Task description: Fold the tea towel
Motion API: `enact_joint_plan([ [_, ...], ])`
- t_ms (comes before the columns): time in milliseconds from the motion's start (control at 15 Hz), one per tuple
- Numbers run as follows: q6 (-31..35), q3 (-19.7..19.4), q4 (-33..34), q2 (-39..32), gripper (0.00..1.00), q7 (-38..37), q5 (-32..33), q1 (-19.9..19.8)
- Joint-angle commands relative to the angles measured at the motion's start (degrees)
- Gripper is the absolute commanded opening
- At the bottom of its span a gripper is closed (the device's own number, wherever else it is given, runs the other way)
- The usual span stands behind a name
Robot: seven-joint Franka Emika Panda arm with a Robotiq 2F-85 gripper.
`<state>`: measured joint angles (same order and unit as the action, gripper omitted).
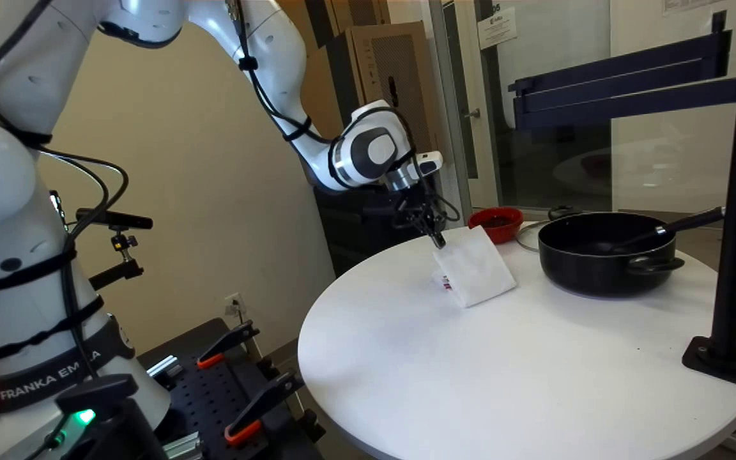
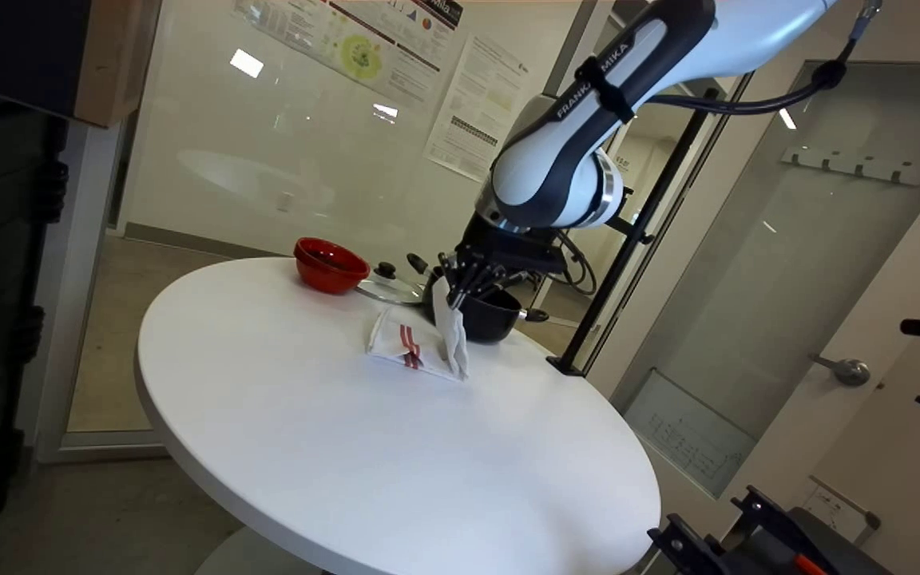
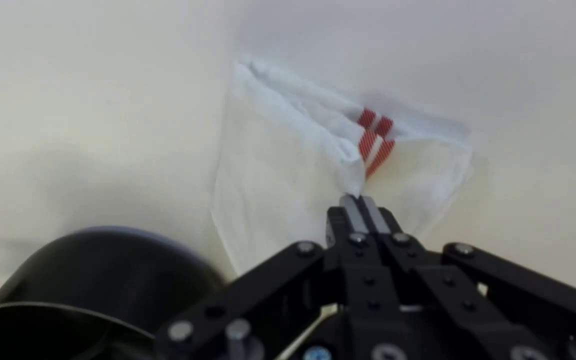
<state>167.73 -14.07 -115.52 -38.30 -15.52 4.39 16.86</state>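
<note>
The tea towel (image 3: 288,150), white with red stripes, is pinched at one edge by my gripper (image 3: 359,199), its fingertips pressed together on the cloth in the wrist view. In an exterior view a flap of the towel (image 1: 478,268) slopes up from the table toward the gripper (image 1: 438,241). Another exterior view shows part of the towel (image 2: 392,339) lying flat with its red stripes upward, while the raised part stands nearly upright beneath the gripper (image 2: 457,302). Some of the cloth below the fingers is hidden in the wrist view.
A black pan (image 1: 598,271) with a utensil in it stands close beside the towel. Behind are a red bowl (image 2: 331,269) and a glass lid (image 2: 390,289). A dark pole (image 1: 731,223) is fixed at the edge of the round white table (image 1: 419,370).
</note>
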Motion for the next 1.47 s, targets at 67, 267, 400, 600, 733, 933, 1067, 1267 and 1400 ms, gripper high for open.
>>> enact_joint_plan([
  [67, -0.2, -4.2, 1.1, -7.4, 0.0, -2.0, 1.8, 2.7],
  [267, -0.8, -4.7, 2.7, -9.8, 0.0, -1.8, 0.8, 2.5],
  [400, -1.2, -4.4, 3.8, -9.4, 0.0, -1.6, 0.4, 2.4],
  [600, -1.3, -4.3, 6.0, -7.8, 0.0, -2.2, 0.2, 3.3],
  [733, -1.8, -4.4, 8.3, -7.2, 0.0, -3.2, 0.4, 4.7],
  [933, -2.1, -4.9, 11.0, -7.4, 0.0, -4.6, 1.2, 7.0],
  [1067, -2.2, -5.0, 12.1, -8.0, 0.0, -5.3, 1.5, 8.2],
  [1267, -2.7, -5.1, 12.9, -9.2, 0.0, -6.0, 1.6, 9.0],
  [1400, -3.2, -5.1, 13.3, -10.5, 0.0, -6.1, 1.6, 9.0],
])
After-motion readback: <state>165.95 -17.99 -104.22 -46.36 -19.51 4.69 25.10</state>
